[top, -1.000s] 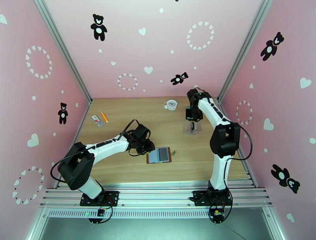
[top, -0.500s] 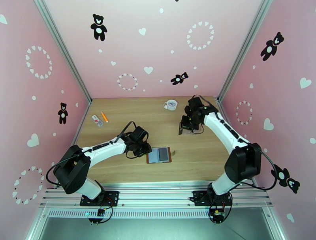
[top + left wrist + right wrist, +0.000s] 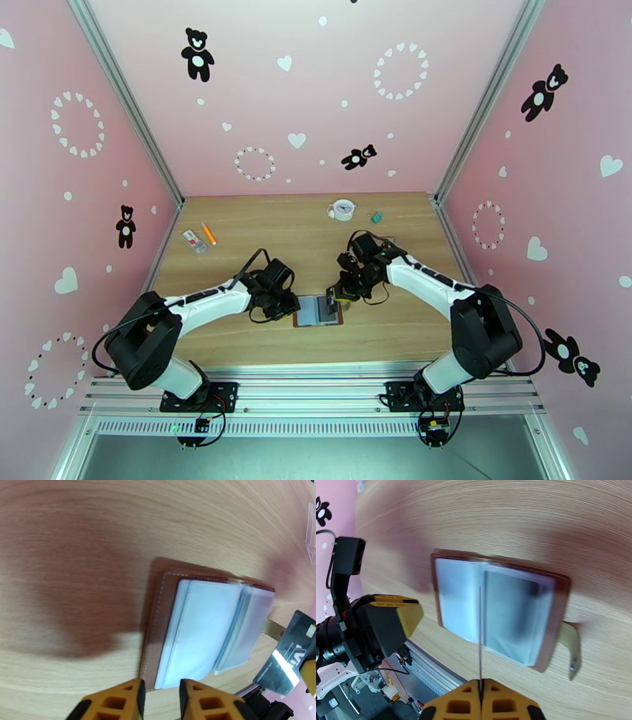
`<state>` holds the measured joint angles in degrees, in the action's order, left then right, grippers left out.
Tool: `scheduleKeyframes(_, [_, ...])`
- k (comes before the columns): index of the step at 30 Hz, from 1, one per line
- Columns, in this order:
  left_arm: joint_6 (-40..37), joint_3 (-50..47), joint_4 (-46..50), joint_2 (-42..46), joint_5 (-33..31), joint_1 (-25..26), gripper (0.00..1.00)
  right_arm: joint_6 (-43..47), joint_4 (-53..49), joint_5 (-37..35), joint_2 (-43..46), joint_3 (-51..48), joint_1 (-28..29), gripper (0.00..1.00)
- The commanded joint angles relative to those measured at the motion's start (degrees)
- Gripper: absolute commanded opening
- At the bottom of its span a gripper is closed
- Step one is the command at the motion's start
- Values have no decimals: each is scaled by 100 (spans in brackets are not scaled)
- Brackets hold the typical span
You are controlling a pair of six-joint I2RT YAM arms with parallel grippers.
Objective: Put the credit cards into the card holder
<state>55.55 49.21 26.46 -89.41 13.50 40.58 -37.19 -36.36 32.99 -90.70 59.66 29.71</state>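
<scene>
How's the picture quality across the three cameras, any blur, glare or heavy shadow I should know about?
Top view: sharp, evenly lit. Left wrist view: a broad soft shadow darkens the table left of the card holder, and glare streaks the dark credit card at the right edge. Right wrist view: the card holder looks smeared and the wood grain bows.

A pale wooden table (image 3: 379, 339) carries an open brown card holder (image 3: 318, 309) near its front middle, pale sleeves facing up, strap sticking out to the right. Toward the back lie a small round white thing (image 3: 342, 209) and a green bit (image 3: 378, 215); at the back left, an orange pen (image 3: 208, 233) lies beside a white packet (image 3: 194, 241)
</scene>
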Motion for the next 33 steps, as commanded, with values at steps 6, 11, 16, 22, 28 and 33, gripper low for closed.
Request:
scheduleKeyframes(6, [31, 10, -265, -401, 164, -32, 29, -175, 383, 230, -485, -44, 62, 0])
scheduleKeyframes(11, [80, 17, -312, -501, 170, -33, 28, -157, 413, 319, -756, -15, 70, 0])
scheduleKeyframes(16, [70, 91, -274, -630, 170, -24, 27, -168, 505, 395, -937, -17, 78, 0])
scheduleKeyframes(22, [53, 107, -212, -683, 128, -25, 26, -176, 537, 471, -1066, 11, 97, 0])
scheduleKeyframes(28, [70, 89, -228, -702, 147, -24, 26, -227, 660, 451, -1043, -112, 120, 0])
scheduleKeyframes(33, [48, 110, -172, -710, 133, -24, 25, -269, 726, 505, -1101, -136, 140, 0])
